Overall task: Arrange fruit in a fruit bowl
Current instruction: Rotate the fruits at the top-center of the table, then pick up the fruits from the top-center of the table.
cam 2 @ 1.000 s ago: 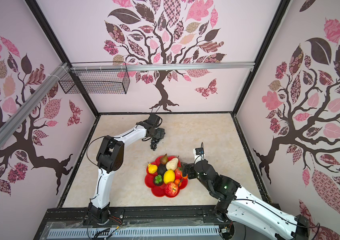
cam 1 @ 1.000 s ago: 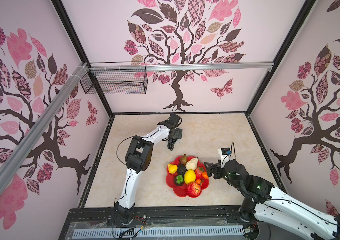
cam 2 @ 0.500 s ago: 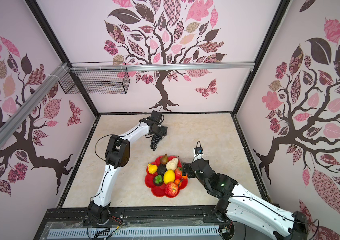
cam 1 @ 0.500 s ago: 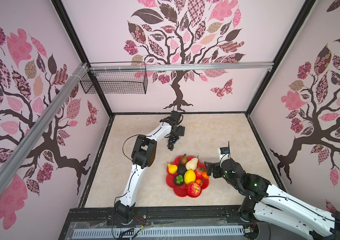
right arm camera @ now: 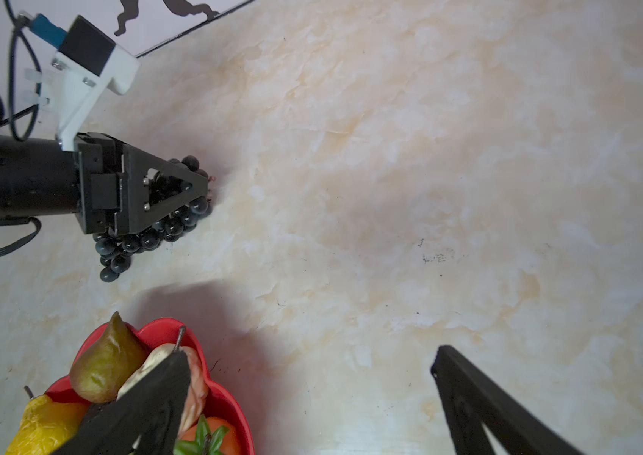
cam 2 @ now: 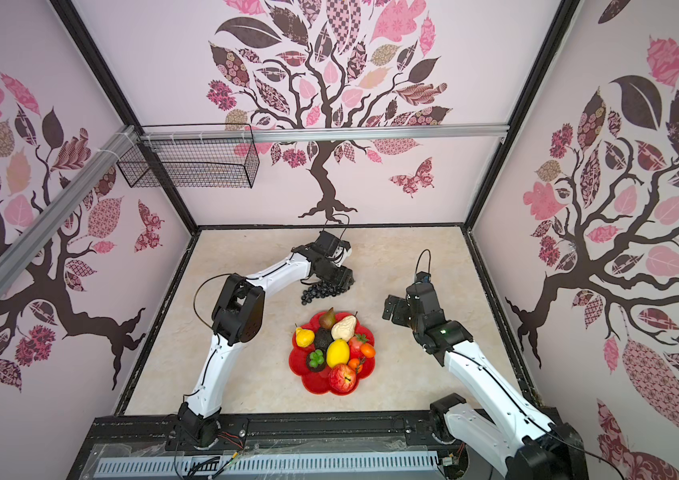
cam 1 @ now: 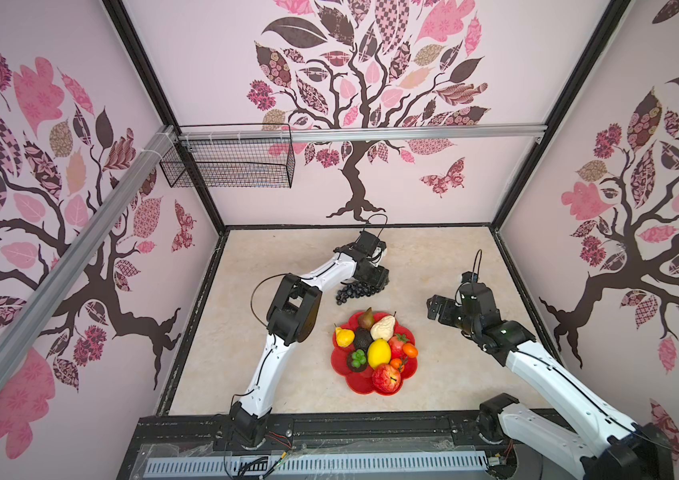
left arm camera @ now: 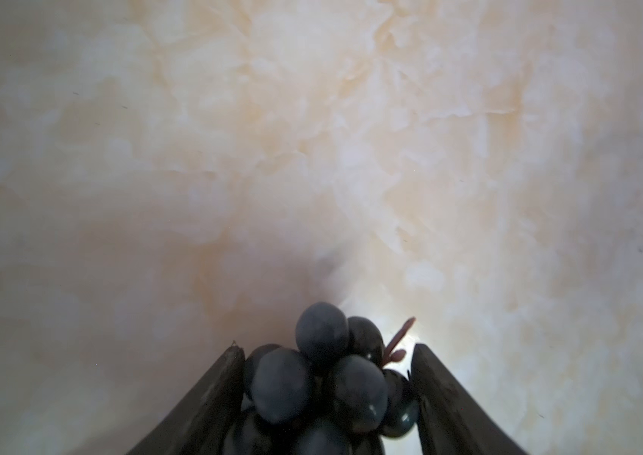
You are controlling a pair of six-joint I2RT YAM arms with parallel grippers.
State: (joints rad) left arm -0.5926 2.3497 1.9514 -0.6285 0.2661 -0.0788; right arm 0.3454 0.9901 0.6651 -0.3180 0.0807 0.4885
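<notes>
Just behind the scalloped glossy red plastic fruit bowl [cam 1: 356, 382], the left gripper [left arm camera: 326, 348] has dropped over the black toy grape bunch [cam 1: 354, 291], jaws narrowing round it, firm hold or not I can't tell, while the right gripper [right arm camera: 308, 354] waits wide open and empty, so this looks like the last fruit coming in!

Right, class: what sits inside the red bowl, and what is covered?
Brown pear, cream pear, lemon, apple, avocado and an orange lie in the red bowl; fruit covers its centre.
</notes>
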